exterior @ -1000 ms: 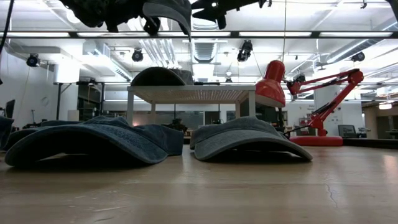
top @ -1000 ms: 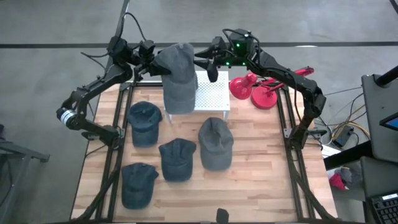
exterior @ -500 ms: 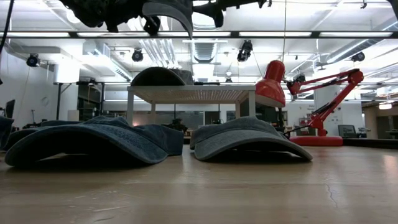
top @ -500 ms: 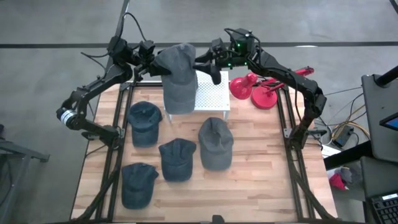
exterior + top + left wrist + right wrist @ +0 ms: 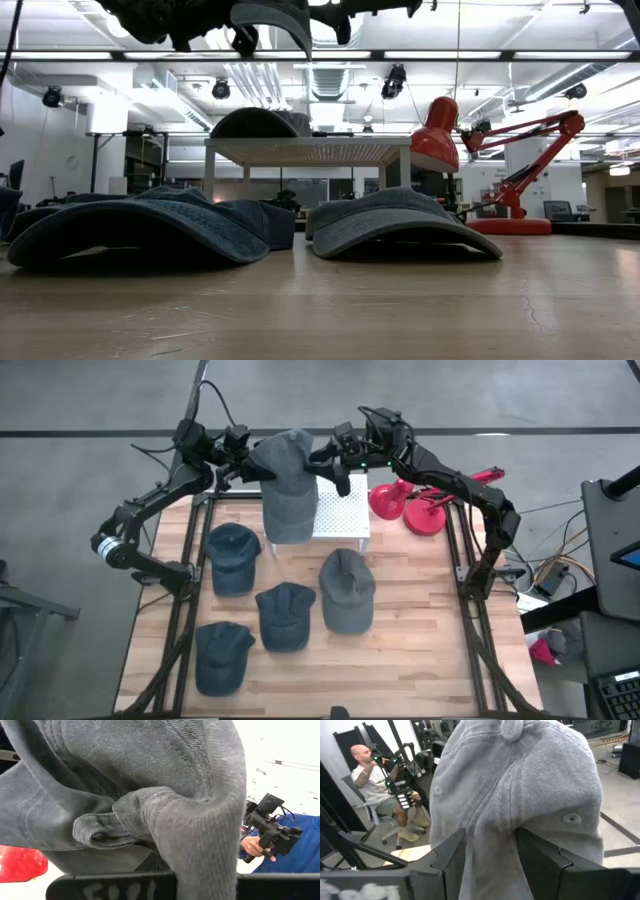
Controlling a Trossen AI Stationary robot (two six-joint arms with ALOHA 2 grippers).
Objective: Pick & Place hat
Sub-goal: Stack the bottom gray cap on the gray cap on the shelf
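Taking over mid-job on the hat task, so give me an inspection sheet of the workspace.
Surface: wooden table, white perforated stand at the far edge.
Job's things: grey hat held up over the stand; three blue hats and another grey one lying flat.
Clutter: red desk lamp.
Grippers: left tool shut on the grey hat; right tool open astride its crown.
Cables: bundle beside the table.
Surroundings: seated person behind.

Matt grey corduroy-like hat (image 5: 288,485) (ribbed cloth); pale wooden table (image 5: 420,640).

left gripper (image 5: 243,457) gripping the raised hat's left side — low view crops both, right gripper's (image 5: 338,463) contact unclear
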